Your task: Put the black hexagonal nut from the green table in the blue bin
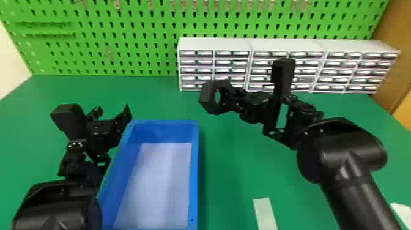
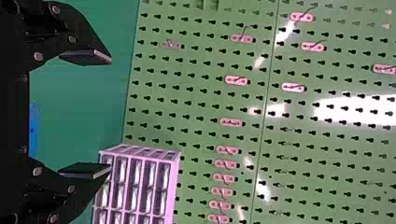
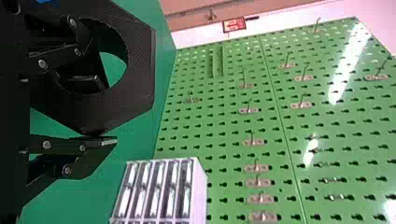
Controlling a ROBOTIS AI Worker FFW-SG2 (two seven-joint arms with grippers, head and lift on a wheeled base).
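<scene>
Above the green tbl. [image 1: 229,159], just past the blue bin's [image 1: 194,171] far R corner, the blk. hex nut [image 1: 206,102] sits pinched in the R gripper [image 1: 227,105], one finger thru its hole, w/ the L gripper [image 1: 112,113] spread wide near the bin's far L corner.

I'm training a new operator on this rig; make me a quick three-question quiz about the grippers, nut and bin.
1. True or false: the fingers of the left gripper stand apart.
2. Which one holds the black hexagonal nut? (a) the left gripper (b) the right gripper
3. Fill in: the blue bin stands on a ____ table.

Key: 1 true; 2 b; 3 green.
</scene>
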